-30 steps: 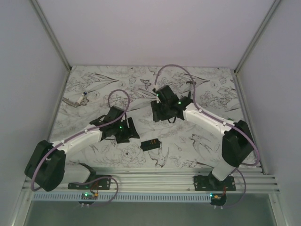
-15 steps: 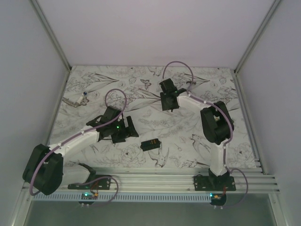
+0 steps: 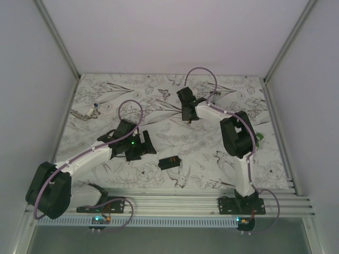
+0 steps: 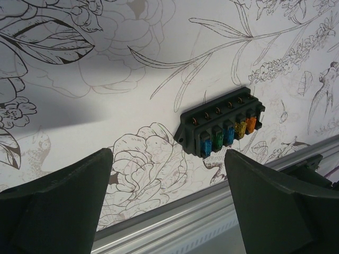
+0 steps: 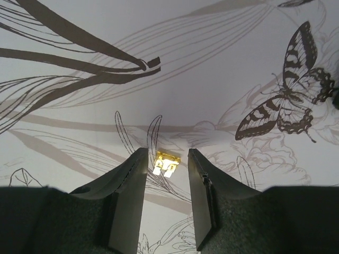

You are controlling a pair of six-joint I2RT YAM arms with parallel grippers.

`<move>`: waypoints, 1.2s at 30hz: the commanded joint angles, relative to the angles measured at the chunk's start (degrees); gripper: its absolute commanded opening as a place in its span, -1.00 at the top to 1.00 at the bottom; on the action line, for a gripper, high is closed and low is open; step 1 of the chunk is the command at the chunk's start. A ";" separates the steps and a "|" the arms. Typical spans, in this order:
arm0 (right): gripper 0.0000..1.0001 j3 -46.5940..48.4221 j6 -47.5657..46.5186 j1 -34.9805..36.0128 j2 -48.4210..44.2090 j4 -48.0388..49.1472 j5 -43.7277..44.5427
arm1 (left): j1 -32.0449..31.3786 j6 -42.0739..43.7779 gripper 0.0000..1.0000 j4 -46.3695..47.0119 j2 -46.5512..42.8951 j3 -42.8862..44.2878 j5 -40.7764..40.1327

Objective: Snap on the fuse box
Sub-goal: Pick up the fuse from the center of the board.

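The fuse box (image 3: pixel 170 162) is a small black box lying on the patterned table near the front, between the two arms. In the left wrist view the fuse box (image 4: pixel 222 129) shows a row of blue, green, yellow and orange fuses on its near face. My left gripper (image 3: pixel 141 146) hovers to its left, open wide and empty (image 4: pixel 167 153), with the box beyond the right fingertip. My right gripper (image 3: pixel 186 112) is at the far middle of the table, pointing down. Its jaws (image 5: pixel 167 152) stand open on either side of a small yellow fuse (image 5: pixel 165 163) lying on the table, not touching it.
A small tool with a blue bit (image 3: pixel 87 111) lies at the far left. A green object (image 3: pixel 259 138) shows beside the right arm's elbow. An aluminium rail (image 3: pixel 175 198) runs along the near edge, also in the left wrist view as the rail (image 4: pixel 212 211).
The right arm has folded back and carried its gripper to the far middle, with its jaws a little narrower. The left gripper has opened wider.
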 commanded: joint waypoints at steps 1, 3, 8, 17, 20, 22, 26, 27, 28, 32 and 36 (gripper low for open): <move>0.16 1.93 3.77 -0.32 1.37 -2.11 1.41 | 0.55 0.69 -0.83 -1.55 0.50 -0.69 0.65; 0.16 1.86 4.13 -0.23 1.62 -2.33 0.79 | 0.55 0.62 -0.83 -1.56 0.50 -0.85 0.49; 0.20 2.21 5.10 -0.22 2.51 -3.67 0.90 | 0.55 0.49 -0.83 -1.54 0.35 -1.14 0.53; 0.43 1.18 5.85 0.27 1.37 -3.75 -1.36 | 0.55 -0.36 -0.84 -1.52 -0.88 -1.42 1.10; 0.45 -0.55 5.83 0.89 -1.05 -3.10 -2.09 | 0.55 -0.71 -0.82 -1.31 -1.27 -1.21 1.64; 0.48 -2.39 6.27 1.13 -3.21 -2.10 -3.07 | 0.47 -1.23 -0.81 -0.43 -1.63 -1.05 2.18; 0.49 -7.21 7.46 2.01 -8.06 0.69 -5.93 | -0.30 -3.71 -0.76 4.92 -2.89 -2.13 3.18; 0.49 -8.53 7.81 2.24 -9.61 1.44 -6.62 | -0.75 -4.72 -0.74 6.69 -3.19 -2.64 3.05; 0.49 -9.84 8.11 2.47 -11.11 2.32 -7.65 | -1.21 -5.94 -0.72 8.47 -3.48 -3.15 2.57; 0.49 -15.27 10.29 3.49 -17.92 5.86 -11.79 | -4.37 -9.03 -0.60 15.01 -5.45 -4.46 -2.80; 0.49 -20.04 13.12 4.62 -24.59 8.20 -15.35 | -9.23 -8.60 -0.47 20.10 -6.51 -3.78 -10.31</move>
